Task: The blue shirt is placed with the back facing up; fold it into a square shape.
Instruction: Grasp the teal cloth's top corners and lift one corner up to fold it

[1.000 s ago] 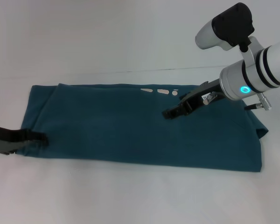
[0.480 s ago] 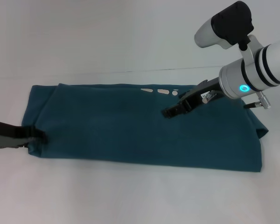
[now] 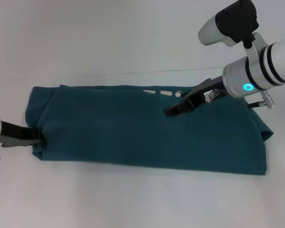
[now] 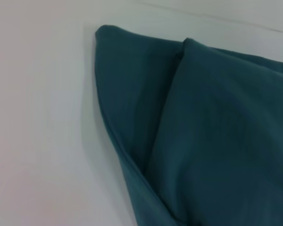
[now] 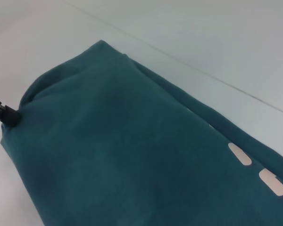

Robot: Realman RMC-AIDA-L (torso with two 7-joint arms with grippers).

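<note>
Looking down from the head cam: shirt (image 3: 147, 128) lies flat on the white tabletop (image 3: 133, 42), already folded to a long band running left to right, plain side up. A few white lettering marks (image 3: 162, 93) peek out along the far edge; the rest of the print is hidden under the fold. Left hand (image 3: 37, 136) comes in low from the left frame edge, fingers pinched together on the shirt's near-left corner, cloth bunched slightly there. Most of the left arm is cut off by the frame. Right hand (image 3: 173, 110) hangs over the shirt's middle-right, near the far edge; fingers look pressed together with nothing between them, but can't tell whether the tips touch the cloth. Right arm blocks part of the shirt's far-right corner.

Left wrist cam: only shirt (image 4: 203, 136) and tabletop (image 4: 37, 117). Shows the far-left corner with two overlapping layers, upper fold lying on a lower one. Own fingers not in frame.

Right wrist cam: shirt (image 5: 122, 155) fills most of the frame, its near portion cut off. Left hand (image 5: 4, 115) shows as a dark tip touching the corner, mostly out of frame. Lettering marks (image 5: 254, 165) sit along the folded edge. Own fingers not visible.
</note>
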